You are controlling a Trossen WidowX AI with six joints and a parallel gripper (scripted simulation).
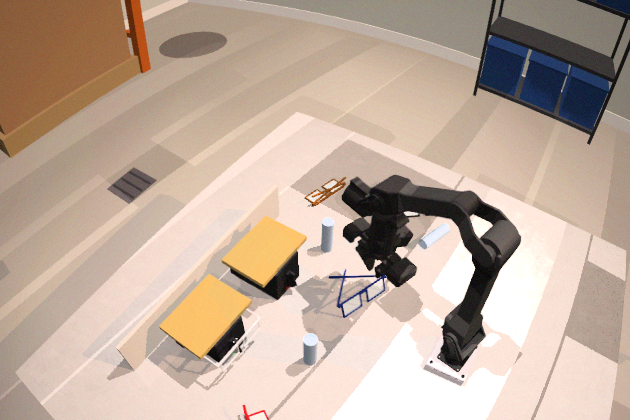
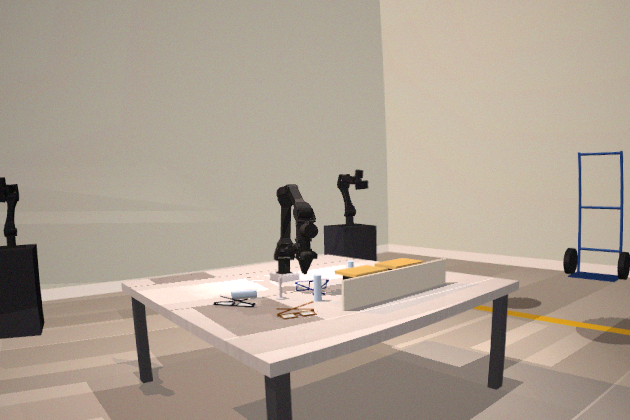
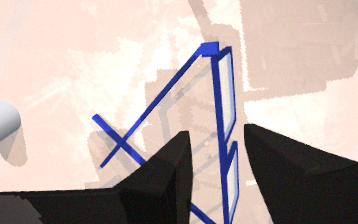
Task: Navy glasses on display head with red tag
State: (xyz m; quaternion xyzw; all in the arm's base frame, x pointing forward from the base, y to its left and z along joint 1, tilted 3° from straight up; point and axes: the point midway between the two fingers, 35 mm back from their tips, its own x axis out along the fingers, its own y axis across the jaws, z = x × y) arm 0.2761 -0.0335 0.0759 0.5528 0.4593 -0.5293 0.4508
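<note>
The navy glasses (image 1: 360,298) (image 2: 305,284) (image 3: 218,95) stand on the table top with the temples unfolded and crossed. My gripper (image 1: 381,274) (image 2: 306,270) (image 3: 216,136) is low over them and open. In the wrist view the front frame runs up between the two fingers, and I see no finger touching it. Two display heads sit under flat yellow tops, one further back (image 1: 264,247) and one nearer the front (image 1: 204,315). No red mark shows at the base of either one. The heads' faces are hidden.
A low wall (image 1: 202,278) (image 2: 394,290) runs behind the heads. Orange glasses (image 1: 325,191) (image 2: 296,312), black glasses (image 2: 234,301) and red glasses (image 1: 254,414) lie on the table. Two pale cylinders (image 1: 327,234) (image 1: 310,348) stand upright and one (image 1: 434,236) lies flat.
</note>
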